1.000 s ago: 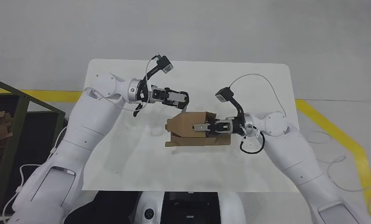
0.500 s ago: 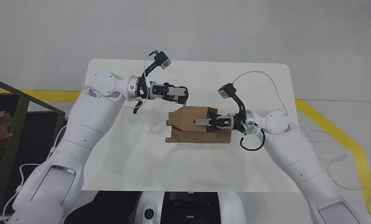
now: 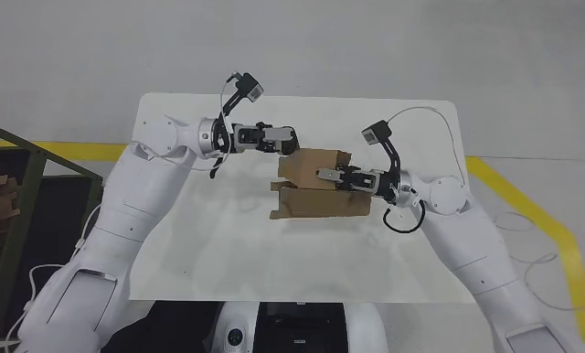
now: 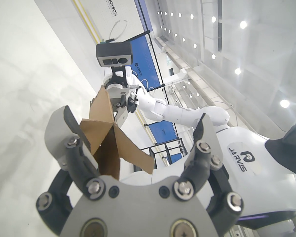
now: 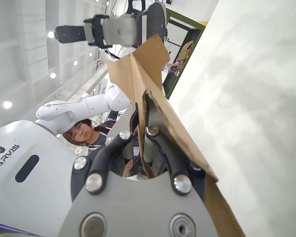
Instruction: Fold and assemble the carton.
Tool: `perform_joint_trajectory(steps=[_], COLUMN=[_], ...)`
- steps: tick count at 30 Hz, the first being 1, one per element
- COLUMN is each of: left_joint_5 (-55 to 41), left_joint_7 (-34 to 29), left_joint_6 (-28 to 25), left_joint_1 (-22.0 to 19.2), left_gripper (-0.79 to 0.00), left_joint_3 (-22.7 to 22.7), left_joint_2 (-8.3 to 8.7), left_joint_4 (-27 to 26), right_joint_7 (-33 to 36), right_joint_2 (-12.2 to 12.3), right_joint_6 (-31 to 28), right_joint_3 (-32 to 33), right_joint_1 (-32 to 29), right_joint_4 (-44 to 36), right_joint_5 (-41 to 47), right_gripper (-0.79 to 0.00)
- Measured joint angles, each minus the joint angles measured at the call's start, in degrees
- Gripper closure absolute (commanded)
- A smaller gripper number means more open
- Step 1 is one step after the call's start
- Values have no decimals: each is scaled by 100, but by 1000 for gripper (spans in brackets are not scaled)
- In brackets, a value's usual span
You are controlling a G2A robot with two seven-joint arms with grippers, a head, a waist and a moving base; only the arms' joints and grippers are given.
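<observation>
A brown, partly folded carton (image 3: 315, 187) is held just above the middle of the white table (image 3: 192, 262), flaps sticking out at its left end. My right gripper (image 3: 335, 176) is shut on the carton's upper wall; in the right wrist view its fingers (image 5: 141, 114) pinch the cardboard edge (image 5: 148, 75). My left gripper (image 3: 287, 139) is open at the carton's far left corner. In the left wrist view a carton flap (image 4: 106, 134) lies between its spread fingers (image 4: 66, 122), close to one pad; I cannot tell if they touch.
A dark green rack (image 3: 20, 175) holding cardboard stands beside the table's left edge. Yellow floor tape (image 3: 512, 202) runs past the right side. A thin white cable (image 3: 416, 124) loops over the right arm. Bare table lies in front of the carton.
The right gripper carried the carton toward the far side and slightly right, tilting it. The left gripper stayed nearly in place and now sits at the carton's far left corner.
</observation>
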Motion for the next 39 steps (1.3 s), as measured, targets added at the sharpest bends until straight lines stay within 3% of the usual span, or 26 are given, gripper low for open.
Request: perform_joint_trajectory(steps=[14,39], left_joint_5=[109,7], left_joint_7=[-4,-386], left_joint_6=[8,184], left_joint_1=[60,67], left_gripper=[-785,-785], left_joint_3=[-86,214], left_joint_2=[24,-26], left_joint_4=[-45,-224], right_joint_7=[-224,-855], right_joint_2=[20,13], right_joint_6=[8,-85], right_joint_3=[223,567], right_joint_1=[-109,-186], right_joint_4=[45,24], right_joint_5=[-95,-259], right_gripper=[0,0])
